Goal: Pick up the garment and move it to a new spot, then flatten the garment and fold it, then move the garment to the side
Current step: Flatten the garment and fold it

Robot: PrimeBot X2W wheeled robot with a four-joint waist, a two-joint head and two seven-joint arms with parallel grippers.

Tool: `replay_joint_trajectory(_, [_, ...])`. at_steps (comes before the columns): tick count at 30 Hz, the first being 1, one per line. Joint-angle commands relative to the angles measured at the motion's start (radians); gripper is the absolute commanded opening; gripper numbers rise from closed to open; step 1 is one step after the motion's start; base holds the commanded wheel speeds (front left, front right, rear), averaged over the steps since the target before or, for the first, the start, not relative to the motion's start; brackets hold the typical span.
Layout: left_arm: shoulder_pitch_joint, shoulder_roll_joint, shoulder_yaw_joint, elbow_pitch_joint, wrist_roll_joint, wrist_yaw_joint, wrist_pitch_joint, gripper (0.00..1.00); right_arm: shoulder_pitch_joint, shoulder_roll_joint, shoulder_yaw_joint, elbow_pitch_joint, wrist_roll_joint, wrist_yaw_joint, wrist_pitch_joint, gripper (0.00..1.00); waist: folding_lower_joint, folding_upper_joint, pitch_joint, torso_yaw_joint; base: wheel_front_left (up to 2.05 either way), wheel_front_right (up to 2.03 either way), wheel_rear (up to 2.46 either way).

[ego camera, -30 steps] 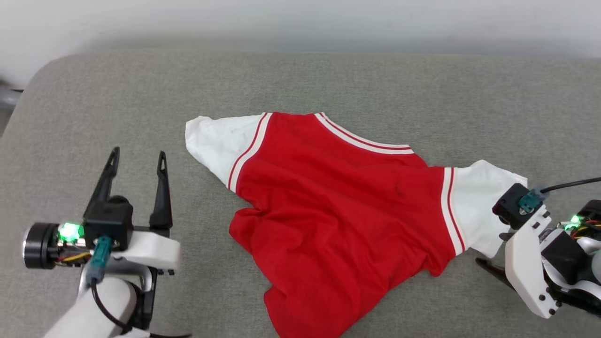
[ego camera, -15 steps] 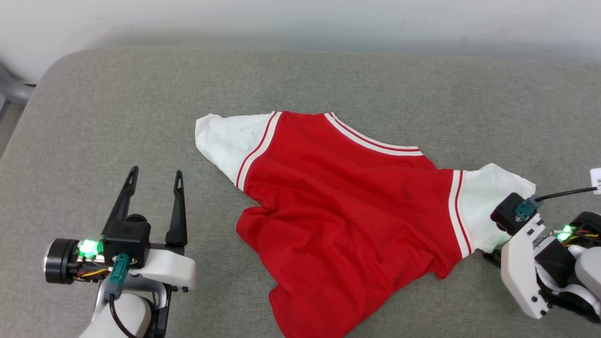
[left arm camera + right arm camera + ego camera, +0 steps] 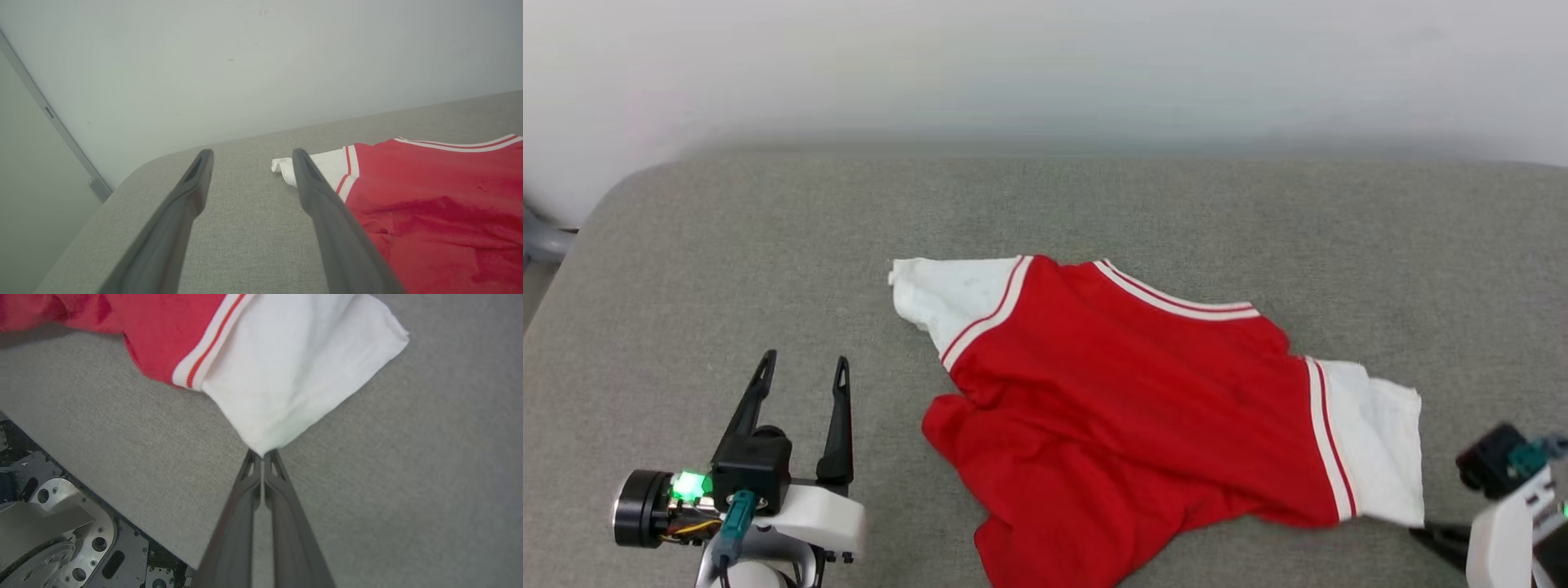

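- Closest to me on the right, my right pincer (image 3: 262, 454) is pinched tight shut on the corner of the shirt's white sleeve (image 3: 294, 367). The cloth pulls to a point right at the tips.
- In the right wrist view, past the edge of the counter, I see gray metal plates (image 3: 53, 526) with round holes in them.
- Closest to me on the left, my left pincer (image 3: 805, 359) is wide open with nothing in it. It is over the gray counter (image 3: 686, 269), a little to the left of the shirt and not touching it.
- The shirt (image 3: 1127, 408) lies in the middle of the counter. It is red with white sleeves and has red-and-white stripes at the sleeve seams and the neck. The red part is bumpy with wrinkles. Its bottom end runs off the near edge of the head view.
- The other white sleeve (image 3: 947, 298) lies farther back on the left, with its end curled up a bit.
- Far behind the counter is a plain pale wall (image 3: 1045, 65).
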Motion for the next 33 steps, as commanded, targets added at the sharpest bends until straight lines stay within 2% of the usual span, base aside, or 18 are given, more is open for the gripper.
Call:
replay_joint_trajectory(1, [0.012, -0.007, 0.005, 0.002, 0.009, -0.006, -0.002, 1.0, 0.042, 0.007, -0.017, -0.003, 0.005, -0.001, -0.005, 0.0, 0.0001, -0.0001, -0.008, -0.004, 0.0, 0.0, 0.0])
replay_joint_trajectory(8, [0.029, -0.034, 0.02, 0.015, 0.023, -0.026, -0.002, 1.0, 0.229, 0.088, -0.114, 0.011, -0.01, -0.001, -0.004, 0.0, 0.0001, -0.0001, -0.017, -0.008, 0.0, 0.0, 0.0])
replay_joint_trajectory(9, [0.031, -0.037, 0.022, 0.018, 0.024, -0.029, -0.002, 1.0, 0.238, 0.097, -0.134, 0.015, -0.029, -0.001, -0.015, 0.44, 0.0001, -0.0001, -0.018, -0.009, 0.0, 0.0, 0.0])
replay_joint_trajectory(10, [0.034, -0.038, 0.025, 0.022, 0.026, -0.032, -0.002, 1.0, 0.249, 0.115, -0.153, 0.014, -0.04, -0.001, -0.026, 1.0, 0.0001, -0.0001, -0.02, -0.011, 0.0, 0.0, 0.0])
replay_joint_trajectory(12, [0.041, -0.04, 0.03, 0.026, 0.03, -0.035, -0.002, 1.0, 0.268, 0.134, -0.197, 0.0, -0.059, -0.001, -0.042, 1.0, 0.0001, -0.0001, -0.025, -0.015, 0.0, 0.0, 0.0])
replay_joint_trajectory(18, [0.056, -0.05, 0.052, 0.024, 0.044, -0.042, -0.002, 1.0, 0.297, 0.13, -0.37, -0.116, -0.114, -0.001, -0.052, 1.0, 0.0001, -0.0001, -0.041, -0.026, 0.0, 0.0, 0.0])
replay_joint_trajectory(24, [0.06, -0.064, 0.063, 0.01, 0.066, -0.05, -0.002, 1.0, 0.279, 0.131, -0.542, -0.218, -0.202, -0.001, 0.016, 1.0, 0.0001, -0.0001, -0.039, -0.029, 0.0, 0.0, 0.0])
replay_joint_trajectory(30, [0.029, -0.075, 0.07, 0.004, 0.086, -0.064, -0.002, 1.0, 0.219, 0.132, -0.6, -0.237, -0.232, -0.001, 0.129, 1.0, 0.0001, -0.0001, -0.011, -0.013, 0.0, 0.0, 0.0])
replay_joint_trajectory(33, [0.02, -0.082, 0.076, 0.002, 0.095, -0.07, -0.002, 1.0, 0.187, 0.141, -0.596, -0.191, -0.182, -0.001, 0.199, 1.0, 0.0001, -0.0001, 0.008, -0.003, 0.0, 0.0, 0.0])
